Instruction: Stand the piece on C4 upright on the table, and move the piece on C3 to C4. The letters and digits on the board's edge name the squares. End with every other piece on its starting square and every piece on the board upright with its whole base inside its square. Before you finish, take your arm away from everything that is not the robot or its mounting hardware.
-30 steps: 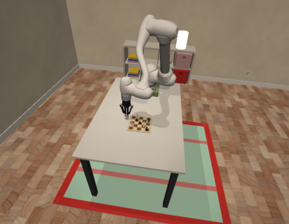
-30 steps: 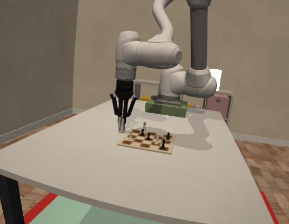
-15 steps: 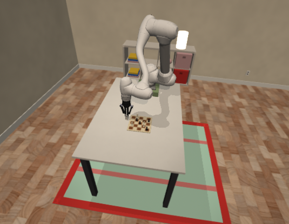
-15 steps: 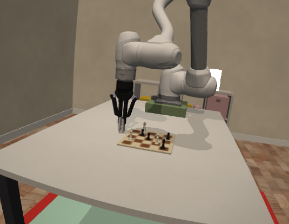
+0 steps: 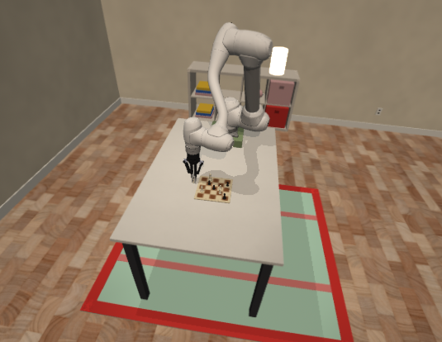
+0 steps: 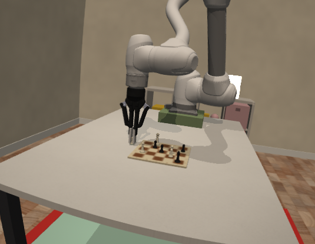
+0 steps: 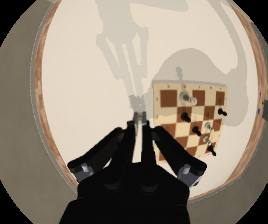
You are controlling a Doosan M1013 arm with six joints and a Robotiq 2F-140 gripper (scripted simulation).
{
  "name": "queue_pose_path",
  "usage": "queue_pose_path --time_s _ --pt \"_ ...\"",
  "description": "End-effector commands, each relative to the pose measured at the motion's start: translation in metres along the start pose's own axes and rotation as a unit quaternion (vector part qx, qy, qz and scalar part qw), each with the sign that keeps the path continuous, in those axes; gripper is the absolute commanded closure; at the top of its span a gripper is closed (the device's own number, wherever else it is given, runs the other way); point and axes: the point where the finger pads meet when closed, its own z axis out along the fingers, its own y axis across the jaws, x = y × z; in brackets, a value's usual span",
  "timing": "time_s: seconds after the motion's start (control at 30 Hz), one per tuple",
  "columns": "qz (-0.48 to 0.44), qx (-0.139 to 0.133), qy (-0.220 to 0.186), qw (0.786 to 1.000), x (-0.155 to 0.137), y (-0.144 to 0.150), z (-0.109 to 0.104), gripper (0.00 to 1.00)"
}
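A small wooden chessboard [image 6: 159, 153] lies on the white table, with several black and white pieces standing upright on it. It also shows in the top view [image 5: 214, 189] and in the wrist view [image 7: 187, 119]. My gripper [image 6: 132, 138] points straight down just off the board's left edge, with its tips close to the table top. It is shut on a small pale chess piece [image 6: 131, 141] that shows between the fingertips. In the wrist view the gripper [image 7: 139, 121] is beside the board's left edge. I cannot read the square labels.
The arm's green base block [image 6: 181, 116] stands at the table's far end behind the board. A shelf unit [image 5: 244, 92] with coloured boxes stands against the back wall. The table's left edge is a short way from the gripper.
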Motion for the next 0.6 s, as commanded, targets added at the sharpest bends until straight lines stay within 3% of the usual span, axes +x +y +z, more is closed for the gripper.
queue_pose_path --time_s 0.0,0.57 --pt "0.0 0.0 0.0 1.0 0.0 0.0 -0.0001 1.0" --pt "0.0 0.0 0.0 1.0 0.0 0.0 0.0015 1.0"
